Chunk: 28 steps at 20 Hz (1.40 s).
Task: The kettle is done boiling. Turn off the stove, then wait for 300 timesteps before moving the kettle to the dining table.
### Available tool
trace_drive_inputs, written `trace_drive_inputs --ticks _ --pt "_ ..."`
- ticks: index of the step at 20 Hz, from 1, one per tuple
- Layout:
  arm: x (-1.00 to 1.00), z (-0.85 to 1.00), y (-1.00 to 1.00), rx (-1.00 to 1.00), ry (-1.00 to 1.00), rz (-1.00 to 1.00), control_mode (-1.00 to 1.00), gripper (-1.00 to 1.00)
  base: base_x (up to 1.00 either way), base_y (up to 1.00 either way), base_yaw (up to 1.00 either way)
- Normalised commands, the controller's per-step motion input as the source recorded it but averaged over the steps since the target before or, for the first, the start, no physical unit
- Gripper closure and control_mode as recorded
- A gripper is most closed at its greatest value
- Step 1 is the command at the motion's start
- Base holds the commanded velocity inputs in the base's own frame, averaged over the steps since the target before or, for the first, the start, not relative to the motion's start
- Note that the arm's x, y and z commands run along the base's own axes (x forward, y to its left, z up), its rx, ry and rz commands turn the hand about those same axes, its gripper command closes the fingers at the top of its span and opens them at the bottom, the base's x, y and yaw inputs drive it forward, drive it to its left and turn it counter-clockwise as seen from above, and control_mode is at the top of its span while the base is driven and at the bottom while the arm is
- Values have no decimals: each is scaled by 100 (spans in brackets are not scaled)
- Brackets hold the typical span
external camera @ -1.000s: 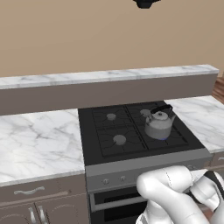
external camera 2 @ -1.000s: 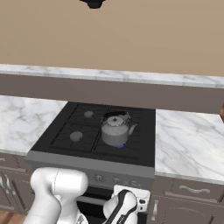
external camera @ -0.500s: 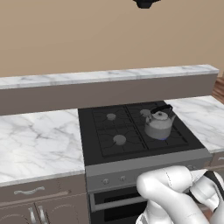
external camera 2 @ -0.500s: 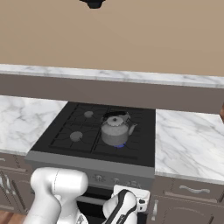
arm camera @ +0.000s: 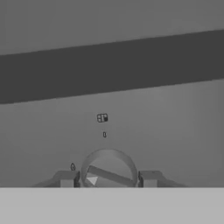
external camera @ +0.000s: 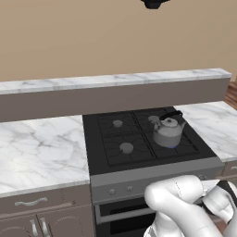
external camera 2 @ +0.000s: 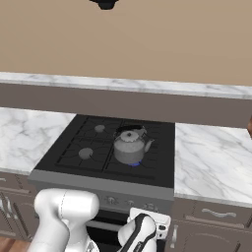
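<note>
Standing by the range: the white Franka arm (external camera: 181,203) is folded low in front of the black four-burner gas stove w/ grey steel front panel (external camera: 139,177). In the hand view the dark two-finger claw (arm camera: 108,178) has one tip either side of a round grey burner knob w/ a raised bar across its face (arm camera: 108,167). The tips sit right against the knob's rim, so it looks clenched on the knob, not released. The knob's bar runs slantwise in that view, upper left to lower right, and the coming twist turns on that axis, I'd say. The small squat grey metal kettle w/ black arched handle (external camera: 167,132) sits upright on the front burner on the right side of the cooktop, above and behind the claw, up over the panel's edge. It's well apart from the claw for now. There's a faint blue glow under its base in both base views, so I reckon the burner is lit and the shut-off step isn't done. White-grey veined marble counter (external camera: 41,148) flanks the stove. Hard to make out: the lower part of the knob and the finger tips are cut off at the bottom of the hand view. The tiny marks above the knob are too small to read. In the base views the arm's own bulk hides the contact.
</note>
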Motion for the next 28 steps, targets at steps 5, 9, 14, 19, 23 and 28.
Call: trace_drive_inputs --ticks 5,9,14,19,23,28 --pt "0 -9 -18 19 2 0 -100 100 0 0 0" --pt "-1 -4 -8 19 1 -2 -100 100 0 0 0" --pt "-2 0 -2 17 1 -2 -100 100 0 0 0" --pt "-8 0 0 18 3 -6 -100 100 0 0 0" --pt "-15 0 0 19 2 -9 -100 100 0 0 0" --pt "-15 -1 0 18 0 -9 -100 100 0 0 0"
